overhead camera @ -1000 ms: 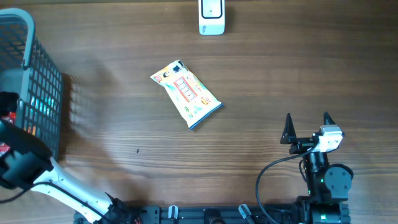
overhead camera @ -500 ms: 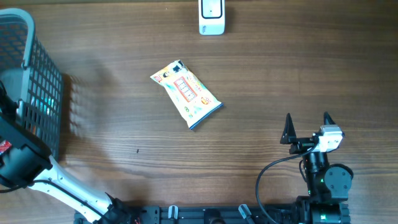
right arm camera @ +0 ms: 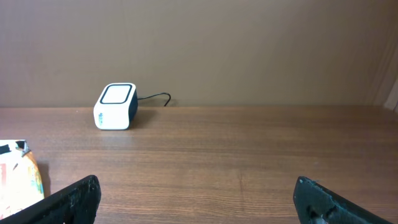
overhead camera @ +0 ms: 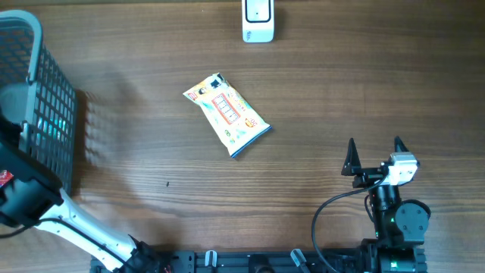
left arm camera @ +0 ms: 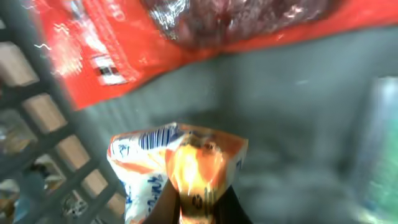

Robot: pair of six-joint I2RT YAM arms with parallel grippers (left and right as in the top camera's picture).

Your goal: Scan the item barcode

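Wood table (overhead camera: 151,174), overhead: yellow packet (overhead camera: 226,115) lies mid-table, white scanner (overhead camera: 258,20) at the far edge. Left arm (overhead camera: 26,199) reaches into the grey basket (overhead camera: 57,114). Right end effector (overhead camera: 374,145) spread wide, empty.
Left wrist: left end effector (left arm camera: 198,208) clenched on an orange-and-white packet (left arm camera: 180,165) inside the basket, red packet (left arm camera: 186,43) just beside it.
Right wrist: scanner well ahead, fingers apart.

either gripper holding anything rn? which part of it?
Left gripper is shut on an orange-and-white packet inside the basket, pinching the crumpled edge nearest its wrist camera. Right gripper is open, holding nothing.
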